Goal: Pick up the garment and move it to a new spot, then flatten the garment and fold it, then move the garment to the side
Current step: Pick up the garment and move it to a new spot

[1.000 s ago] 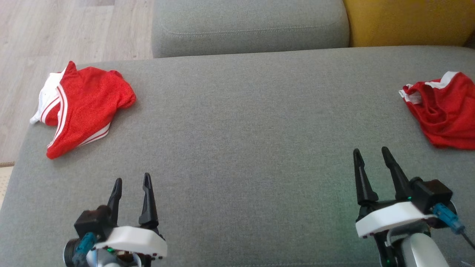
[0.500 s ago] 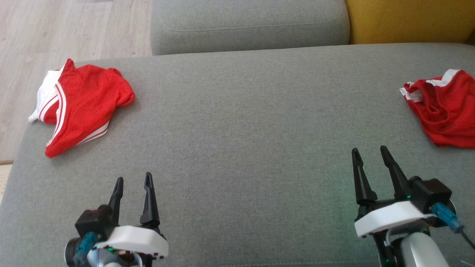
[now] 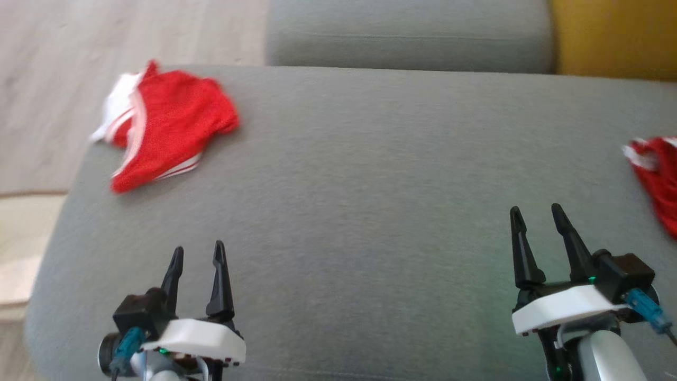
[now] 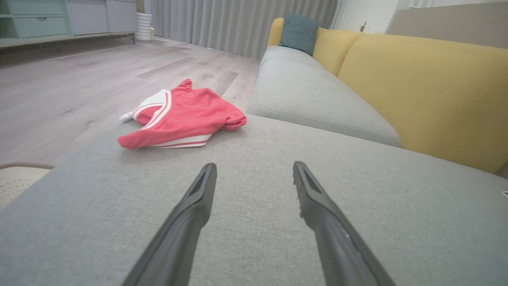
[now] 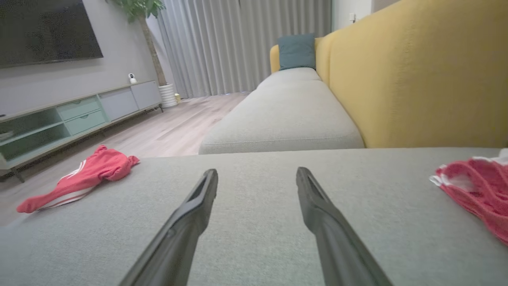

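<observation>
Though well apart from left pincer (image 3: 198,247), garment (image 3: 174,124) ahead-left

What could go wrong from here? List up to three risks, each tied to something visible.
1. Two similar red garments lie apart, the left garment and the right garment; the wrong one might be picked.
2. The left garment lies at the cushion edge, so a nudge could push it onto the floor.

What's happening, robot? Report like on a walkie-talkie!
Left tool open, empty. Right tool open, empty. Red garment crumpled far left on grey cushion, second garment at right edge, both untouched. Nothing blocking.
</observation>
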Available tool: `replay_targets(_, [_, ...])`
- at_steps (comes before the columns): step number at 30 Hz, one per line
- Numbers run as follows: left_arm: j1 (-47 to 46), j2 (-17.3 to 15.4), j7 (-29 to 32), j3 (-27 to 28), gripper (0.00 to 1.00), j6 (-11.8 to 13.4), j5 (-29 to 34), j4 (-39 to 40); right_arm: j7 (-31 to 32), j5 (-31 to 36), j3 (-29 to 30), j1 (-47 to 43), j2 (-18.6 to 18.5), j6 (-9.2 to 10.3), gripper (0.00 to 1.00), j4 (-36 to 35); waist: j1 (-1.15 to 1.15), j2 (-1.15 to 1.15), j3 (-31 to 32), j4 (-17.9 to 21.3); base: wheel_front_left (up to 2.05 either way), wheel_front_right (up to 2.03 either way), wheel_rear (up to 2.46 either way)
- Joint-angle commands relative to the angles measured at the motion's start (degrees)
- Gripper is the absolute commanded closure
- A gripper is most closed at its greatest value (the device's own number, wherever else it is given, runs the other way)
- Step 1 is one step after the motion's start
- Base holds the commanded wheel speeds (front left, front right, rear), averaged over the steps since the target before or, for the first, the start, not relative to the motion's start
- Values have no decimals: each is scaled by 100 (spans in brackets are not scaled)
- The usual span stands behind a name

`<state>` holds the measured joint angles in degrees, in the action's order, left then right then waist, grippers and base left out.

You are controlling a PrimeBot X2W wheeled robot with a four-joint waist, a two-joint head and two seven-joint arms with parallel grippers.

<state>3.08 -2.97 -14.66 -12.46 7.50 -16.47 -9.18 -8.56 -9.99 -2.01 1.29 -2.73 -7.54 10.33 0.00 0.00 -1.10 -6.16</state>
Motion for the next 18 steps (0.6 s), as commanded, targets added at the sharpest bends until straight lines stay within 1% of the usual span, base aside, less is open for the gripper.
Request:
replay_targets(1, [-318,9,-34,149,0,1,-2,224,-20,47,-145,84,-15,5,0,-224,0,0,-58,-418,0,0,0])
replay_targets(7, [-349,9,-34,167,0,38,20,436,4,61,-160,91,-15,5,0,-312,0,0,-153,-1521,0,0,0])
replay_targets(11, [-282,9,-34,261,0,60,6,477,34,64,-261,120,-15,5,0,-322,0,0,-168,-2076,0,0,0])
replay_targets(14, [-215,9,-34,306,0,62,-3,481,50,47,-335,118,-15,5,0,-316,0,0,-127,-2369,0,0,0])
replay_targets(18, [-81,9,-34,439,0,115,-22,582,106,47,-506,199,-15,5,0,-297,0,0,-158,-2445,0,0,0])
